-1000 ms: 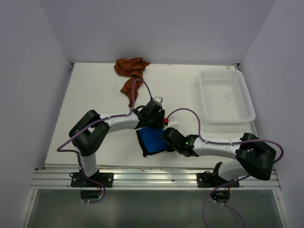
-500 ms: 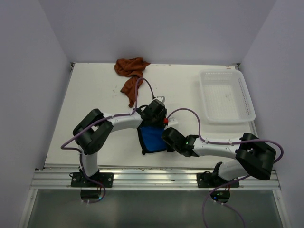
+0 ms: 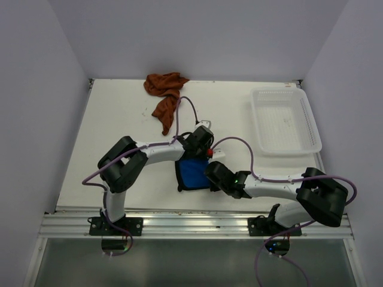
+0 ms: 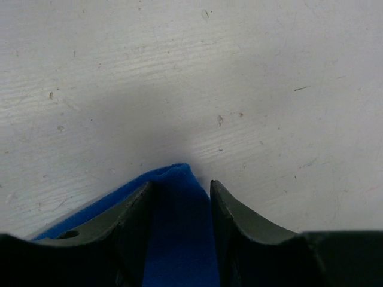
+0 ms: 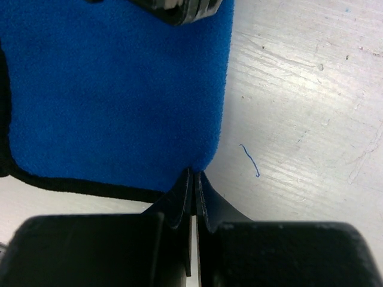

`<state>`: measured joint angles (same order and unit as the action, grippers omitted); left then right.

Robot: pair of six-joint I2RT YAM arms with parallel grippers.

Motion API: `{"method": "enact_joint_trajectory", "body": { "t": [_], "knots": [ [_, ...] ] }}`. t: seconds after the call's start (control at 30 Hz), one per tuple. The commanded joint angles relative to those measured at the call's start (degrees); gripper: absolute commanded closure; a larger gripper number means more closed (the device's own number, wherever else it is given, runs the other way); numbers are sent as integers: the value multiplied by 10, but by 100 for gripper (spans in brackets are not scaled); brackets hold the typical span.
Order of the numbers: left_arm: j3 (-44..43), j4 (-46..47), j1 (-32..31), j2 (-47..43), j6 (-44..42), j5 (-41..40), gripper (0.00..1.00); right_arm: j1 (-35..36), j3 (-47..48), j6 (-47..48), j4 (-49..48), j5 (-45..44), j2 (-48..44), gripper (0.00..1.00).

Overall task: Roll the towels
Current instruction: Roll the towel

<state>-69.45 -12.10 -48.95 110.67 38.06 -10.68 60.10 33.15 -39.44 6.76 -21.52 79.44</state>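
Observation:
The bright blue towel lies flat near the table's front middle, between my two grippers. My left gripper is at its far edge, and in the left wrist view its jaws are apart, with the blue towel's corner between them. My right gripper is at the towel's right near corner. In the right wrist view it is shut on the corner of the blue towel. The rust-brown towel lies crumpled at the table's far left.
A white plastic mesh basket stands at the back right. The left arm's purple cable loops over the brown towel's lower end. A loose blue thread lies on the table beside the right fingers.
My left gripper has shifted a little to the right along the blue towel's far edge. The right gripper has barely moved.

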Motion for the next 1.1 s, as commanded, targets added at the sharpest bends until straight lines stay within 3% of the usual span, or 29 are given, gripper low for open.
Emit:
{"method": "enact_joint_trajectory", "body": {
  "t": [0.0, 0.33, 0.67, 0.9, 1.07],
  "knots": [
    [-6, -32, -3, 38, -2, -27, 55, 4, -12, -16, -21, 0, -10, 100],
    [-24, -49, -14, 75, 14, -52, 76, 4, -12, -22, -25, 10, -15, 100],
    [-25, -47, -13, 74, 27, -53, 98, 8, 2, -11, 31, 2, -44, 100],
    [5, -3, -11, 39, 61, -25, 100, 18, 29, 23, 98, -20, -53, 100],
    [64, 97, 4, -4, 100, 18, 100, 32, 46, 34, 148, -48, -71, 100]
  ]
}}
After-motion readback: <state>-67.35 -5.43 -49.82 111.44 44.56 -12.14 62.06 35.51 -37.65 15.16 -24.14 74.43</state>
